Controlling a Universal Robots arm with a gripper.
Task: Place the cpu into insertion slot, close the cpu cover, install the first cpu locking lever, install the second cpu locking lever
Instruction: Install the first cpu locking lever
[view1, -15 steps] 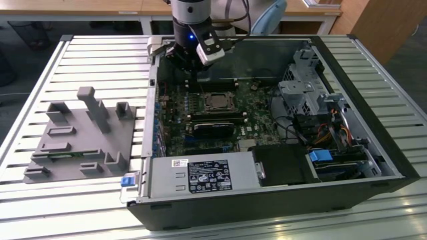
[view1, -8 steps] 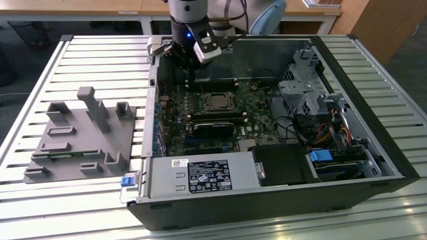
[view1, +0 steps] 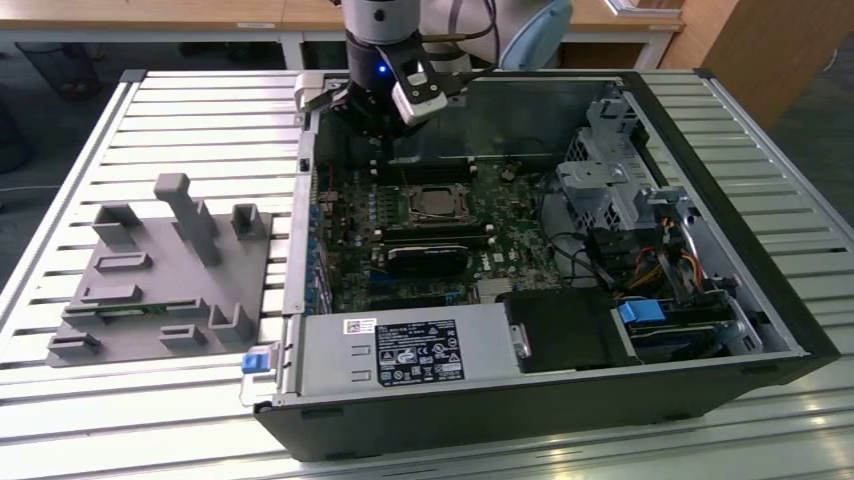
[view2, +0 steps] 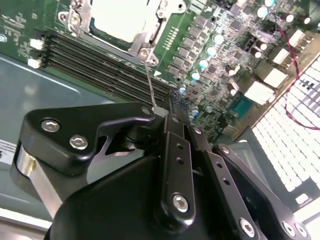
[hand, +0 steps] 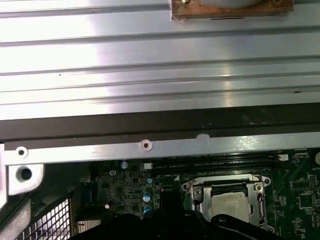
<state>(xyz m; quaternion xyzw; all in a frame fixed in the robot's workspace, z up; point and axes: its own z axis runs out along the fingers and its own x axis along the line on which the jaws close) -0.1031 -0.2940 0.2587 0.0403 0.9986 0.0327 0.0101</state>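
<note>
- Hovering over board edge: pincer (view1: 387, 125), fingers together on thin lever (view2: 150, 85).
- Seated under closed cover: cpu (hand: 231, 203).
- Risk: lever slipping free, striking memory slots (view2: 100, 65).

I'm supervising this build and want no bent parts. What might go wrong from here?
The thin locking lever, meeting the gripper at its tip, may slip free or bend. The jaws sit close over the memory slots and capacitors, so a sideways sweep may strike them.

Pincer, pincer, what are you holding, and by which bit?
The pincer seems to grip the locking lever, a thin wire, by its top end.
</note>
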